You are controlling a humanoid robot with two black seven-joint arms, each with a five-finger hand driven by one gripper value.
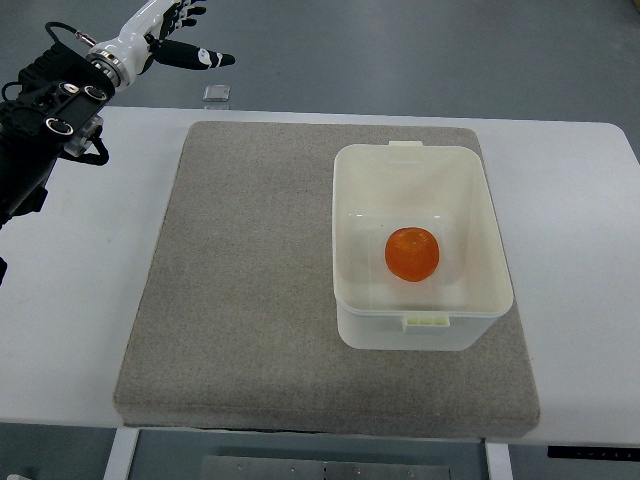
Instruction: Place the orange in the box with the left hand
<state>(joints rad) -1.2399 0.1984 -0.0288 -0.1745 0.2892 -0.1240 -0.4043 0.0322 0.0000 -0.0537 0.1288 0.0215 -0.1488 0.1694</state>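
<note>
**Orange in the box, left arm up in the corner**

The orange [412,253] lies inside the white box [352,250], on its floor, a little toward the lower edge and clear of all four walls. The box is open-topped and stands on the right half of a grey felt mat [250,280], its right wall close to the mat's right edge. The mat covers the middle of the white tabletop [580,200], with bare white surface to either side of it.

The left robot hand [178,40] is at the upper left of the frame, past the tabletop's far edge and above the grey floor, well apart from both box and orange. Its fingers are spread loosely and hold nothing; one dark finger [205,58] points toward the right. The black forearm behind it runs down along the left edge of the frame.

A small square grey object [217,95] lies just beyond the tabletop's far edge, below that finger.
</note>
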